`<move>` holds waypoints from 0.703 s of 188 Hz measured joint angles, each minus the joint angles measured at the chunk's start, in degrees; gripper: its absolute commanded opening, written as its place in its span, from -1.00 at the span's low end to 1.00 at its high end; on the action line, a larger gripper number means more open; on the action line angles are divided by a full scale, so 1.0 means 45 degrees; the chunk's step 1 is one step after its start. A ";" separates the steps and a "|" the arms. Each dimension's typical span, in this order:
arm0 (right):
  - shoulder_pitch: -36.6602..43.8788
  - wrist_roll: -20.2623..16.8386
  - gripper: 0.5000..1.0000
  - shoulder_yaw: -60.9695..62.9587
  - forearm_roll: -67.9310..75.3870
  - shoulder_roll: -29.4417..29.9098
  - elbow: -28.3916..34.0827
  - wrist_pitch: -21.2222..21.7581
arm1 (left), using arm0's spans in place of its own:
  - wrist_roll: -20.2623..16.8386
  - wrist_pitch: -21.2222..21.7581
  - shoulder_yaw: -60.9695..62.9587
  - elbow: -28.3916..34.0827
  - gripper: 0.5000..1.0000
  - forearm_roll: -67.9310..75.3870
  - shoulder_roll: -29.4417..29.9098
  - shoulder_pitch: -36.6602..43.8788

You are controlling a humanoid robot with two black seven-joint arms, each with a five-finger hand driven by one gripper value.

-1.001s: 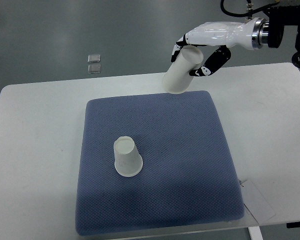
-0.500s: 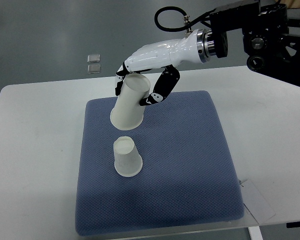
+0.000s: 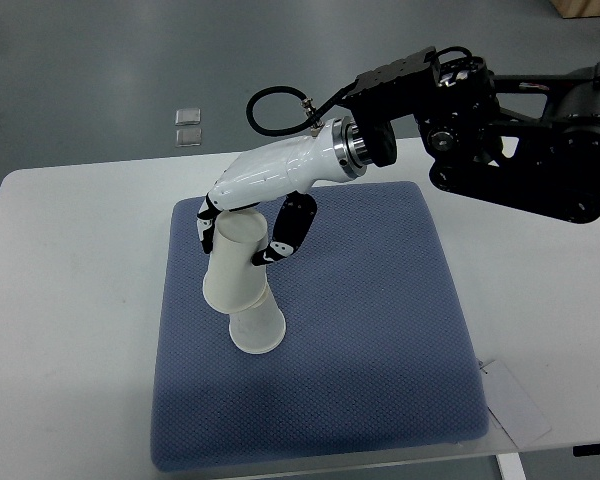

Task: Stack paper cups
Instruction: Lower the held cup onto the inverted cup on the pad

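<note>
My right hand (image 3: 242, 235), white with black fingers, is shut on an upside-down white paper cup (image 3: 234, 265). Its arm reaches in from the right across the blue mat (image 3: 380, 330). The held cup is tilted slightly and its open mouth covers the top of a second upside-down paper cup (image 3: 257, 331), which stands on the mat's left half. Only the lower, wider part of that second cup shows beneath the held one. The left arm is out of view.
The mat lies on a white table (image 3: 70, 300). A white tag or slip of paper (image 3: 515, 405) lies off the mat's near right corner. Two small clear squares (image 3: 188, 125) rest on the grey floor beyond the table.
The right hand has carried the held cup from the mat's far right edge leftward and down toward me, until its mouth sits over the standing cup. The standing cup has not moved.
</note>
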 measured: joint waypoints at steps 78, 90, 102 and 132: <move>-0.0199 -0.0004 -0.90 -0.0207 -0.0529 0.0074 -0.0062 0.0000 | 0.0000 0.0000 0.0000 0.0000 1.00 0.0000 0.0000 0.0000; -0.0212 -0.0005 -0.89 -0.0233 -0.0542 0.0075 -0.0052 0.0000 | 0.0000 0.0000 0.0000 0.0000 1.00 0.0000 0.0000 0.0000; -0.0219 -0.0004 -0.87 -0.0313 -0.0550 0.0075 -0.0048 0.0000 | 0.0000 0.0000 0.0000 0.0000 1.00 0.0000 0.0000 0.0000; -0.0322 -0.0022 -0.25 -0.0402 -0.0554 0.0094 -0.0047 -0.0054 | 0.0000 0.0000 0.0000 0.0000 1.00 0.0000 0.0000 0.0000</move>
